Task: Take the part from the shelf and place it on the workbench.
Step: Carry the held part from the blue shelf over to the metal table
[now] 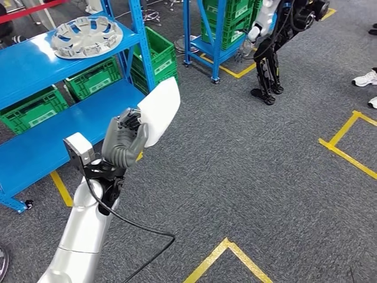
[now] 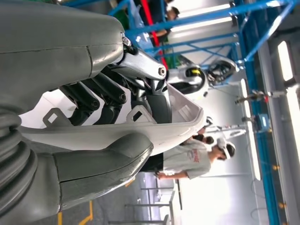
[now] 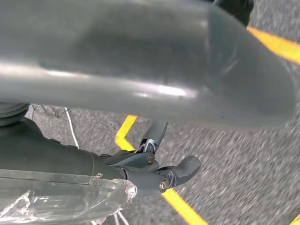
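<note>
Over the grey carpet, nearest the robot:
Left hand [image 1: 122,141]: raised on its silver arm, fingers and thumb clasped on the part.
Part [image 1: 159,110]: white curved shell, held in the air beside the shelf, clear of the carpet; the left wrist view shows dark fingers [image 2: 106,96] inside its hollow and the thumb under its outer face.
Right hand [image 3: 155,164]: hangs over the carpet and a yellow floor line [image 3: 182,207], fingers apart, holding nothing.
Shelf [image 1: 31,62]: blue, two tiers.
Wheel cover [image 1: 86,36]: silver, flat on the top tier.
Green crates [image 1: 155,56]: under and behind the shelf.
Second robot [image 1: 275,41]: stands farther off by another blue rack.
</note>
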